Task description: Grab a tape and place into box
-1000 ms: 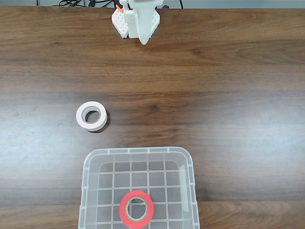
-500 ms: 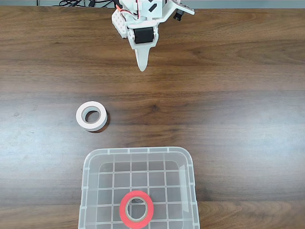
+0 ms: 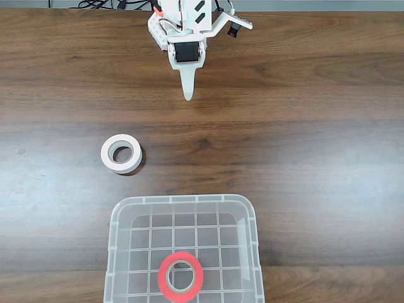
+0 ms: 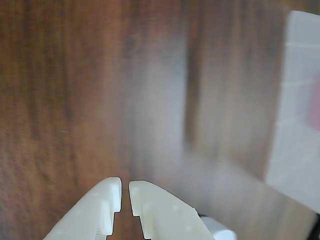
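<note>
Arm (image 3: 187,38) at table's far edge, fingers (image 4: 107,200) nearly together, empty.

No readable text, label, brand, number or sign appeared anywhere in the fixed view or the wrist view, on any object or surface.

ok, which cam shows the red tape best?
The fixed view: the red tape lies flat inside the clear box, whole ring and pale core sharp. The wrist view gives only a blurred pink patch at its right edge, behind the box wall.
</note>
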`<action>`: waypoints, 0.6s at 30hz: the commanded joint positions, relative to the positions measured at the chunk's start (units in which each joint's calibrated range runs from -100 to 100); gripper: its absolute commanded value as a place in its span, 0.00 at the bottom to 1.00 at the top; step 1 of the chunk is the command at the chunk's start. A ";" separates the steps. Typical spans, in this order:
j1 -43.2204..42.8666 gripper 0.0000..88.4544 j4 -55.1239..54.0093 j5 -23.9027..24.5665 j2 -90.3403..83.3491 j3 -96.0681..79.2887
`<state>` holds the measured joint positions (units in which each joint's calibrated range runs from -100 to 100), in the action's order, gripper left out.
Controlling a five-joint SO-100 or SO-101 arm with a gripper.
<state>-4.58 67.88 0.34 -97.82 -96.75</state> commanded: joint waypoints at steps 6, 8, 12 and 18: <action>0.34 0.01 0.18 0.35 -0.97 0.08; 0.19 0.02 0.18 0.35 -0.97 0.08; 0.34 0.02 0.18 0.35 -0.97 0.08; 0.34 0.02 0.10 0.35 -0.97 0.08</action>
<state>-4.58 67.88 0.55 -98.07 -97.47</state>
